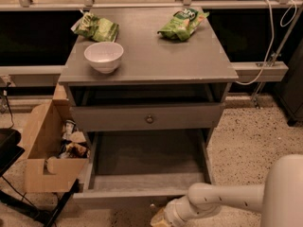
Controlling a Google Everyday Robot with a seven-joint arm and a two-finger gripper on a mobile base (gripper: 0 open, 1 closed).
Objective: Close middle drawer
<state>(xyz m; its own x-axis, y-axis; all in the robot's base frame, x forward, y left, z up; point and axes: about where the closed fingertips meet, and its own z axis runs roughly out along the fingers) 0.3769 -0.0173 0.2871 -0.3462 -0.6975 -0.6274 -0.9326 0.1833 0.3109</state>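
The middle drawer [142,160] is pulled far out of the grey cabinet, and its plain box is empty. Its low front panel [118,197] lies near the bottom of the camera view, and its knob is hidden. My white arm [222,197] reaches in from the lower right. My gripper [160,218] is at the bottom edge, just in front of the middle of the drawer's front panel and partly cut off by the frame. Above the open drawer, the taller-fronted top drawer [149,119] with a round knob is pushed in.
A white bowl [103,56] and two green snack bags [97,28] [182,23] lie on the cabinet top. An open cardboard box [49,150] with rubbish stands on the floor to the left of the drawer. A white cable [270,37] hangs at the right.
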